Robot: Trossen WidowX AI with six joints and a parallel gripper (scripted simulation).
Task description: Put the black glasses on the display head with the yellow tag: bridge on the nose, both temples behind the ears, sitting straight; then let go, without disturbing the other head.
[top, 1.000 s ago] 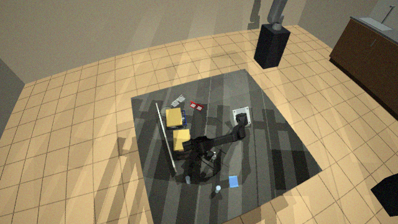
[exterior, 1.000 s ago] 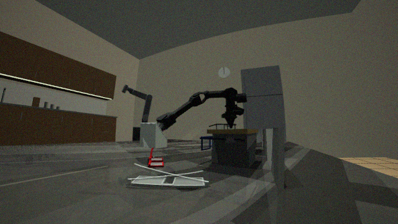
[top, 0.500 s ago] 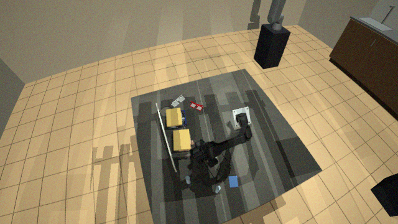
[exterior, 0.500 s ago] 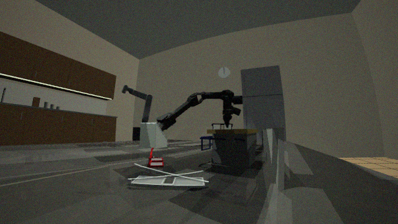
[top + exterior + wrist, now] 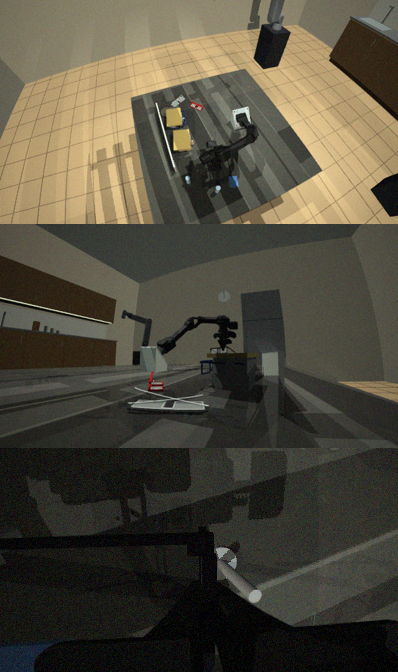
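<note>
The gripper (image 5: pixel 214 169) (image 5: pixel 222 348) (image 5: pixel 203 587) was pinching the black glasses (image 5: pixel 231 350) (image 5: pixel 100 541) between its fingers. The glasses were off both heads; in the wrist view 1 long dark bar of the frame extended left from just ahead of the fingertips.

In the top view, the 2 yellow-topped heads stood to the left of the gripper and farther up: the bare head (image 5: pixel 181 140) nearer to it, and the blue-framed head (image 5: pixel 174 117) (image 5: pixel 234 373), wearing blue glasses (image 5: pixel 185 117) (image 5: pixel 205 361), beyond. The yellow tag could not be made out on either.

Beyond the heads from the gripper lay red glasses (image 5: pixel 196 106) (image 5: pixel 156 386) and white glasses (image 5: pixel 178 100) (image 5: pixel 168 405). On the opposite side of the gripper, a blue square (image 5: pixel 234 182) (image 5: pixel 20 658) was noted near 1 upright cylinder (image 5: pixel 217 188).
</note>
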